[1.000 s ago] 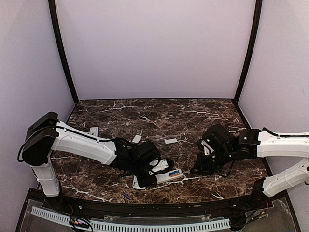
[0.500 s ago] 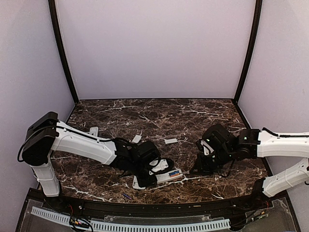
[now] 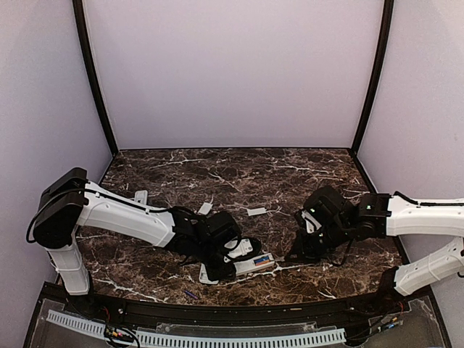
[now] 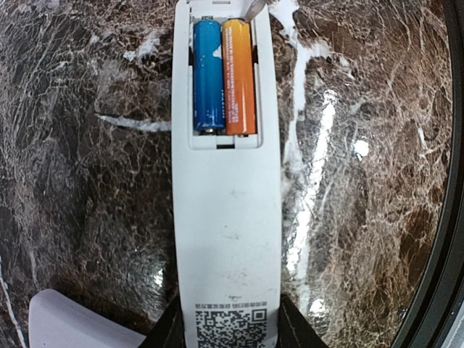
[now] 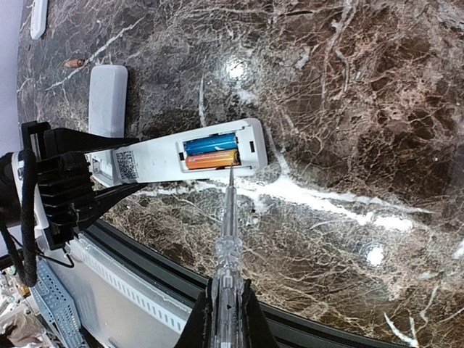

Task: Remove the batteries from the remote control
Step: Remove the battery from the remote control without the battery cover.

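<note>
Blue and orange cells: the blue battery (image 4: pixel 208 76) and orange battery (image 4: pixel 238 78) lie side by side, touching, in the open bay of the remote (image 4: pixel 226 217). Neither one is lifted out yet.
Remote: white, lying flat and back-up on the dark marble worktop (image 3: pixel 290 174). The bay cover is off, and there's a QR sticker at the end away from the bay.
Left hand: the left hand (image 4: pixel 228 335) is clamped on the remote's sticker end, one finger pressed against each long side.
Right hand: the right hand (image 5: pixel 221 319) is closed tight around a clear-handled tool (image 5: pixel 226 246), which points at the remote from the orange battery's side.
Tool tip: the thin metal point sits right at the rim of the bay by the orange battery. Can't tell if it actually touches.
Other bits: a white slab (image 5: pixel 107 90) lies just beside the remote, on the blue battery's side near the sticker end. A small loose cell (image 5: pixel 74 63) sits on the worktop further out past that slab. A little white cover (image 3: pixel 256 212) lies well apart from the remote on its far side.
</note>
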Available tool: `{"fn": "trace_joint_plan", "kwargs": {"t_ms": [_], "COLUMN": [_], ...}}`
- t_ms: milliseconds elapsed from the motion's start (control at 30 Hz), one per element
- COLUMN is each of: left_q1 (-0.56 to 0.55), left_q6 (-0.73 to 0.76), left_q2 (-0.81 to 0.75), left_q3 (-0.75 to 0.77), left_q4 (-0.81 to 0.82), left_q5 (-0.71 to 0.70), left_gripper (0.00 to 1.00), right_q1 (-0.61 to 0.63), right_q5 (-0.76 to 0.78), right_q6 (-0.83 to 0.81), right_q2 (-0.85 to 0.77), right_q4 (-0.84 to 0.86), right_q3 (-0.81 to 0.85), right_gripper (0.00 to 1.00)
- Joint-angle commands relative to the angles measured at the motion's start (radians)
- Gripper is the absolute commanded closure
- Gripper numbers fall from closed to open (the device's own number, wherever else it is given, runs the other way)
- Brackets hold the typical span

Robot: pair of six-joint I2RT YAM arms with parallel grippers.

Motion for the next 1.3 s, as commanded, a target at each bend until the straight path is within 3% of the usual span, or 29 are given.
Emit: {"fn": "trace_joint_plan", "kwargs": {"t_ms": [0,1267], "left_q1": [-0.006,-0.006], "left_q6": [0.018,0.021], "left_q2": [0.005,0.011], "left_q3": [0.006,0.009], "left_q4": [-0.015,-0.015], "left_q5": [0.033,0.033], "left_gripper": [0.7,0.7], "right_q1": [-0.002,0.001], "right_q5": [0.065,-0.036], "right_q6": [0.003,-0.021], "right_q2": [-0.024,0.042], "right_q4": [-0.032,0.072], "right_q3": [0.023,0.015], "right_gripper": [1.0,1.0]}}
